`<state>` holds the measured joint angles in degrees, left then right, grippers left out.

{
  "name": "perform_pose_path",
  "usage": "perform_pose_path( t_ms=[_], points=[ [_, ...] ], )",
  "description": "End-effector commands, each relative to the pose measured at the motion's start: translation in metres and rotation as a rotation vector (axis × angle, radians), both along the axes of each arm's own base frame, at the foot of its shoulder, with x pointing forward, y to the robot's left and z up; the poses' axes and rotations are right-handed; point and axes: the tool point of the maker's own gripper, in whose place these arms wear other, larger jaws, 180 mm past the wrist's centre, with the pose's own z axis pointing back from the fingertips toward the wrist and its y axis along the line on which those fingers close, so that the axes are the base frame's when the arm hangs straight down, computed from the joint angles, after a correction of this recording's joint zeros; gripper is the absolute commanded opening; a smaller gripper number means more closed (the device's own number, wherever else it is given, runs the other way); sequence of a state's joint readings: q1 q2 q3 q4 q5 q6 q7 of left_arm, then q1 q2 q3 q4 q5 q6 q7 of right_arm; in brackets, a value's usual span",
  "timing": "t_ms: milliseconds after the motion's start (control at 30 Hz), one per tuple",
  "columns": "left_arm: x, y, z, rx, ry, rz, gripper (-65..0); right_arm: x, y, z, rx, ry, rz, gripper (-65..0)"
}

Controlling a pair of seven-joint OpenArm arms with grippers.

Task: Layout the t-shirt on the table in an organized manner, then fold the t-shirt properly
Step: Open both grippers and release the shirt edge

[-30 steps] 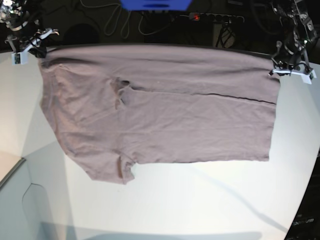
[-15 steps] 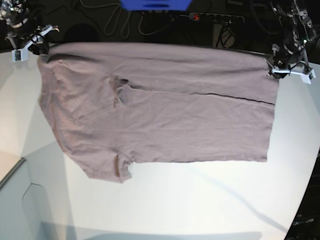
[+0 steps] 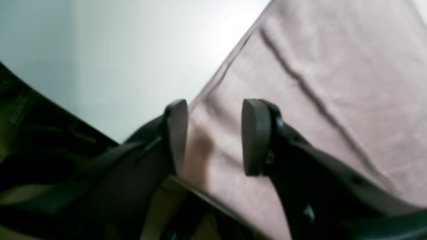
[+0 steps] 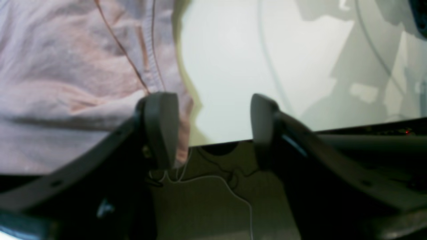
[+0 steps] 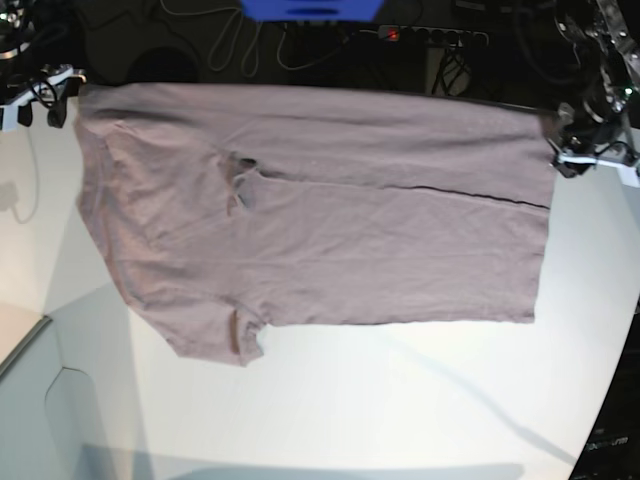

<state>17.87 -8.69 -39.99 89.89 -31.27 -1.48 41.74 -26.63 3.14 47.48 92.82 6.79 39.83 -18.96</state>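
Overhanging the table's (image 5: 330,400) far edge, the t-shirt's (image 5: 330,220) border goes unseen.

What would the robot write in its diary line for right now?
stage: layout | t-shirt: spread flat on table | left gripper: open, above shirt edge | right gripper: open, at shirt corner | nothing held

This looks like a robot lab, not a home: a big white table (image 5: 330,410) stands in a dark room, two robot arms wait at its far corners, and behind it lie loose cables (image 5: 230,45), a power strip (image 5: 430,36) with a red light, and a blue box (image 5: 312,9).
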Motion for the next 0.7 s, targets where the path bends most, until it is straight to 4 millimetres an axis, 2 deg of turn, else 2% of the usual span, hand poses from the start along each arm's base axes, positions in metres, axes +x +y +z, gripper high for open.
perform_pose_path(
  t_ms=[0,100,167,300,367,467,667],
  points=[
    [0.006,0.010,0.015,0.035,-0.035,0.002,-38.8,0.014,-0.005,0.016,-0.020,-0.065,0.010,-29.0],
    [0.014,0.018,0.028,0.051,-0.075,0.022,-36.8,0.025,-0.006,0.022,-0.026,-0.095,0.013,-29.0],
    [0.014,0.024,0.031,0.057,-0.084,0.043,-31.0,0.037,-0.007,0.028,-0.031,-0.123,0.017,-29.0],
    [0.035,0.027,0.044,0.065,-0.137,0.049,-17.7,0.067,-0.008,0.036,-0.032,-0.180,0.024,-29.0],
    [0.046,0.025,0.050,0.063,-0.164,0.044,-14.7,0.090,-0.008,0.038,-0.046,-0.196,0.043,-28.9],
    [0.070,0.025,0.062,0.051,-0.219,0.051,-14.3,0.129,-0.005,0.038,-0.059,-0.207,0.072,-28.9],
    [0.118,0.038,0.055,0.006,-0.225,0.088,-14.3,0.208,0.019,0.024,-0.033,-0.178,0.143,-28.9]
  ],
)
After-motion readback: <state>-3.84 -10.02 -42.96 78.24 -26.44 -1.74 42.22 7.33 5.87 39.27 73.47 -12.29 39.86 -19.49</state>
